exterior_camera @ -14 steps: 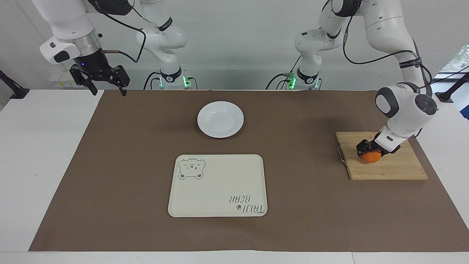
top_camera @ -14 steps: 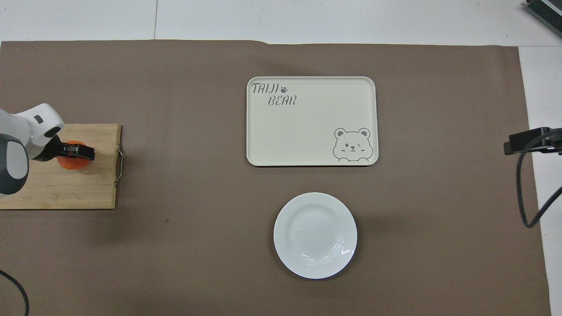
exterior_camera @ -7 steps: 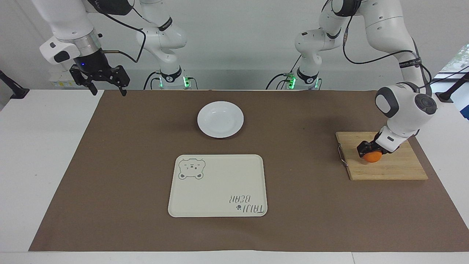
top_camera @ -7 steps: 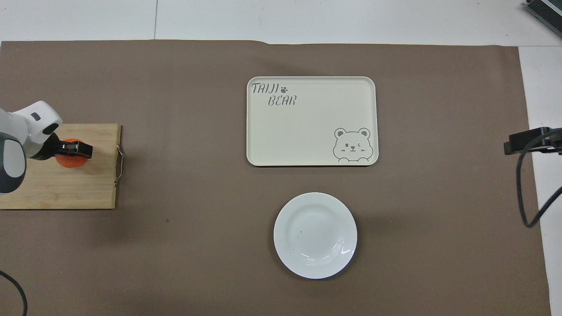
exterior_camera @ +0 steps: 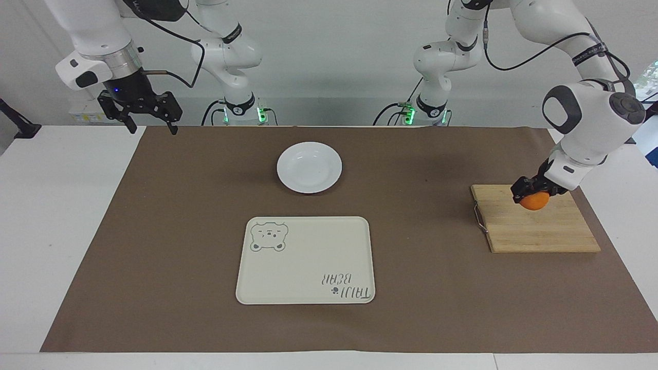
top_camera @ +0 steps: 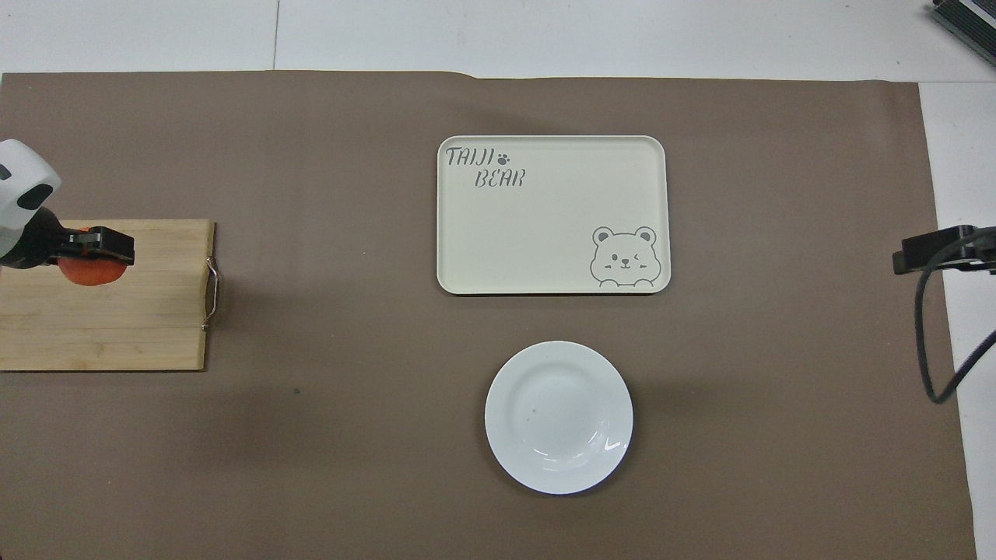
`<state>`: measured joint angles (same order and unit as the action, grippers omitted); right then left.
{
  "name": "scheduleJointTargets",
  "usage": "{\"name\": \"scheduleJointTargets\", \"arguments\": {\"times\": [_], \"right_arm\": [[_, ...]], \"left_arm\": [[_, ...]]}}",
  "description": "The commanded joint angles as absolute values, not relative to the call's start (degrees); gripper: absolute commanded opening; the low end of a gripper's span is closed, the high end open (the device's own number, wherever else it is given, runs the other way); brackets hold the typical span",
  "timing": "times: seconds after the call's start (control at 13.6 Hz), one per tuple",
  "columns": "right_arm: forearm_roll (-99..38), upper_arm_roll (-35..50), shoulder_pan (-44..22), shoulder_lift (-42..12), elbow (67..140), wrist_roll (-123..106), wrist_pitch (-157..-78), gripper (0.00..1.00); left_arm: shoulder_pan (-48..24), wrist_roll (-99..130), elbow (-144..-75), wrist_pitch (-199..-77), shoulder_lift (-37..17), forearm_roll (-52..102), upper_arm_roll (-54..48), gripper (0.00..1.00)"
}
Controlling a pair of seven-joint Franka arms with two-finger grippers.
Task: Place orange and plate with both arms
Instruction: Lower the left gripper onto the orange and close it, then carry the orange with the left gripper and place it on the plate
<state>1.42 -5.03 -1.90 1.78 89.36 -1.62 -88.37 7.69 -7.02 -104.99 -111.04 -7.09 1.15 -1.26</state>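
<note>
Brown paper, matte and flat, covers most of the white table (exterior_camera: 61, 216) as a wide mat (exterior_camera: 169, 246); everything else lies on it. The largest thing on the mat is the cream tray (exterior_camera: 308, 257) – a smooth rectangle with rounded corners, a bear drawing in one corner and grey letters in the corner across from it. It lies in the middle of the mat.

Next in size is the wooden cutting board (exterior_camera: 545, 231), made of pale glued strips, with a thin metal handle on the edge that faces the tray. It lies at the left arm's end of the table.

The plate (exterior_camera: 309, 167) is round, white and glossy, shallow with a raised rim. It lies nearer to the robots than the tray, apart from it, and nothing stands between the two.

The orange (exterior_camera: 534, 202) is small, round and bright. The left gripper (exterior_camera: 531, 191) is clamped on it and holds it in the air over the cutting board – the black fingers cover its top.

The right gripper (exterior_camera: 150, 126) waits high over the mat's edge at the right arm's end, with its jaws spread apart and nothing in them.
</note>
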Motion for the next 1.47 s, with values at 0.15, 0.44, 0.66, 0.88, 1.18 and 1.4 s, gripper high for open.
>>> {"name": "scheduleJointTargets", "arguments": {"times": [0.15, 0.44, 0.66, 0.88, 1.18, 1.4], "right_arm": [[1.67, -4.66, -1.58, 2.02, 89.12, -0.79, -87.71, 1.0], [1.67, -4.66, -1.58, 2.02, 89.12, -0.79, -87.71, 1.0], [1.67, -4.66, -1.58, 2.02, 89.12, -0.79, -87.71, 1.0], [1.67, -4.66, -1.58, 2.02, 89.12, -0.79, -87.71, 1.0], [1.67, -4.66, -1.58, 2.02, 89.12, -0.79, -87.71, 1.0], [1.67, -4.66, -1.58, 2.02, 89.12, -0.79, -87.71, 1.0]], "left_arm": [[4.14, -1.5, -101.09, -100.31, -0.8, 0.97, -1.05, 0.0], [3.96, -1.41, -91.16, -89.05, -1.31, 0.79, -1.14, 0.0], [0.97, 2.36, -92.11, -90.35, -1.32, 1.05, -1.58, 0.0], [-4.99, 10.97, -93.51, -92.72, -1.41, 1.05, -1.93, 0.0], [-13.34, 21.5, -96.75, -95.87, -0.71, 1.05, -1.93, 0.0], [-19.58, 28.19, -98.17, -97.55, -0.79, 1.05, -1.93, 0.0]]}}
